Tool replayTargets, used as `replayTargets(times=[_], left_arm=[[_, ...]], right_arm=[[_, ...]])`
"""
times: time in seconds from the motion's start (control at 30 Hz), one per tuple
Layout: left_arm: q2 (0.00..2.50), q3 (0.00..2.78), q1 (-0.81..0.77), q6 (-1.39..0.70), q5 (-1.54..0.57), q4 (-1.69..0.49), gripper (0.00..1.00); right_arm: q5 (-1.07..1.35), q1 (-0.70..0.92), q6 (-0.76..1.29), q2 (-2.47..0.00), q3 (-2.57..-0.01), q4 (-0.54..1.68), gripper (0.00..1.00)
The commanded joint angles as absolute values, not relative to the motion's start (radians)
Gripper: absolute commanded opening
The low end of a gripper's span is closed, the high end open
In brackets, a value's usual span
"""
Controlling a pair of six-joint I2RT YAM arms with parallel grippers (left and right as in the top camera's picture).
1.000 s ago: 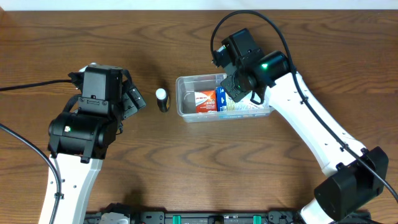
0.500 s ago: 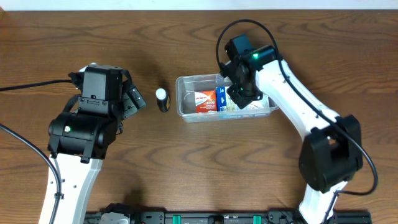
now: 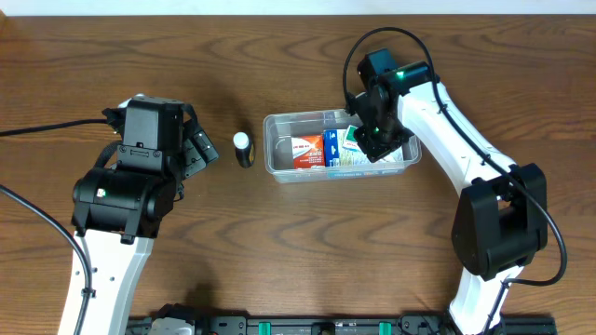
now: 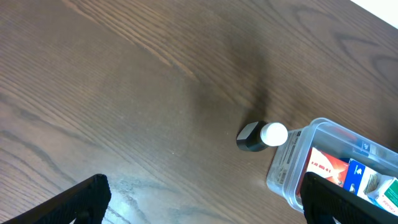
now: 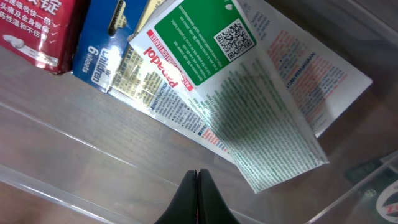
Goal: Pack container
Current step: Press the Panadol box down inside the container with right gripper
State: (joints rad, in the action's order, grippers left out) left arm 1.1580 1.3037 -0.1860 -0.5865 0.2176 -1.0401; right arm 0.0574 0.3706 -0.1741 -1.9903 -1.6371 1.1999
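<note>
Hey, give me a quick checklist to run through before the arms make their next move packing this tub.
1. Right gripper shut, nothing pinched, inside the container: ok.
2. Red box, blue box and green-labelled packet in the container: ok.
3. Small bottle packed: not ok, it sits on the table outside the container.
4. Left gripper open, facing the bottle: ok.
5. Room left for the bottle: cannot tell.

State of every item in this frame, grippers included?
container: lidless, partly packed, on the table.
red box: inside the container.
blue box: inside, beside the red box.
green-and-white box: inside, on top of the blue box.
small bottle: capped, on the table outside the container.
left gripper: open, empty.
right gripper: shut, empty, over the container floor.
</note>
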Motion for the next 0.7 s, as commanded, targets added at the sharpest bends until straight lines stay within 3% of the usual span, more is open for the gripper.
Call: replayTargets(times=[0.0,0.67], left_arm=[[1.163,1.307,-0.182,-0.583,0.237,-1.043,0.98],[1.163,1.307,-0.182,-0.583,0.237,-1.043,0.98]], right_arm=[[0.087,0.368,-0.184,-2.027,-1.651,1.196,0.01],[0.052,0.363,-0.207,-2.059,-1.64,1.161,0.01]])
